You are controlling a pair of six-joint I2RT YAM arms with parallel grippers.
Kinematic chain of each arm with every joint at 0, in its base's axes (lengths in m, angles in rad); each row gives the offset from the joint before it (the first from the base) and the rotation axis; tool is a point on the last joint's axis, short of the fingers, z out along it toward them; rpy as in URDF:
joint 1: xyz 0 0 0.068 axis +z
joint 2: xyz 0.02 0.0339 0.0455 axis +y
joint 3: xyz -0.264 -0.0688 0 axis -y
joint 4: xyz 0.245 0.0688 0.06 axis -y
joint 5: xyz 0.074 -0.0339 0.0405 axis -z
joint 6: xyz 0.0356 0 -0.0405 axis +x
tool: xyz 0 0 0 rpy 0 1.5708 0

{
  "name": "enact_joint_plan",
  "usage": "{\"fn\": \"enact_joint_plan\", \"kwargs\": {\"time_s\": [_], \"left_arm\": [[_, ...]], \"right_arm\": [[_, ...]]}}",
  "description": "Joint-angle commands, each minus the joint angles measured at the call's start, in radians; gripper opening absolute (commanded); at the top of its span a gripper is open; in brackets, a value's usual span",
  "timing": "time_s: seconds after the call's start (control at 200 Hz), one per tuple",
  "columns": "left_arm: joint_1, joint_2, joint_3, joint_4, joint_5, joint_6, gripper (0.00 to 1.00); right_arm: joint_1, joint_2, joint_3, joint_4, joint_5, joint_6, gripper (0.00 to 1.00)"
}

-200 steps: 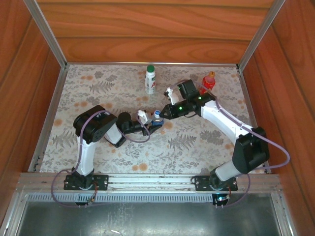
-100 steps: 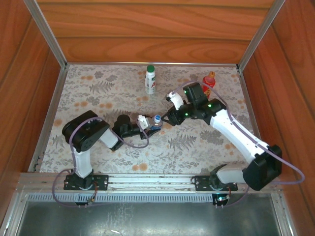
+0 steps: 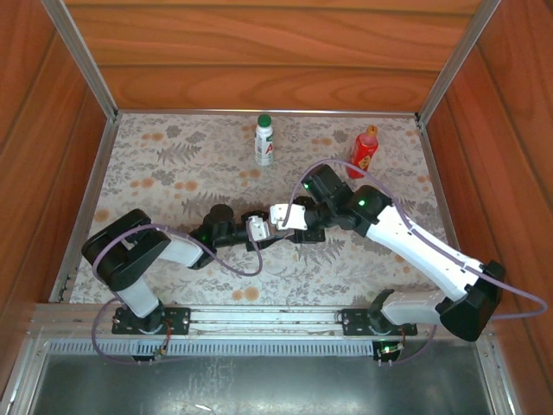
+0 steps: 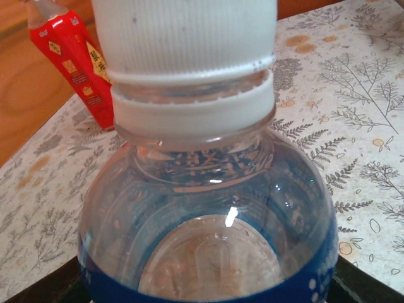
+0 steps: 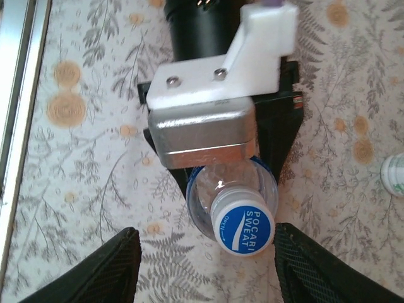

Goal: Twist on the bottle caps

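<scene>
Left claw (image 5: pixel 232 180) clamping clear bottle (image 4: pixel 208 208), blue-topped cap (image 5: pixel 243 229) on

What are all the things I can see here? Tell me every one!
clear bottle: one, see-through with blue label, middle of table, in left gripper
white bottle: one, white, far side, standing
red bottle: one, red, far right, standing
green cap: one, green, on white bottle
orange cap: one, orange, on red bottle
blue cap: one, blue, on clear bottle
tablecloth: one, pale leafy print, over the table
wooden walls: three, brown, around the table
left gripper: one, black, shut on the clear bottle
right gripper: one, black, open, a finger each side of the blue cap, not touching
</scene>
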Motion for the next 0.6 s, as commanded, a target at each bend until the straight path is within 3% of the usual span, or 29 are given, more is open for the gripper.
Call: {"fn": "enact_joint_plan", "kwargs": {"time_s": [0.0, 0.595], "left_arm": [[-0.013, -0.017, -0.007, -0.040, 0.037, 0.041, 0.61], [-0.031, -0.036, -0.014, -0.071, 0.014, 0.090, 0.61]], "right_arm": [[0.018, 0.039, 0.038, -0.069, 0.072, -0.120, 0.58], [0.022, 0.132, 0.080, -0.072, 0.065, -0.099, 0.44]]}}
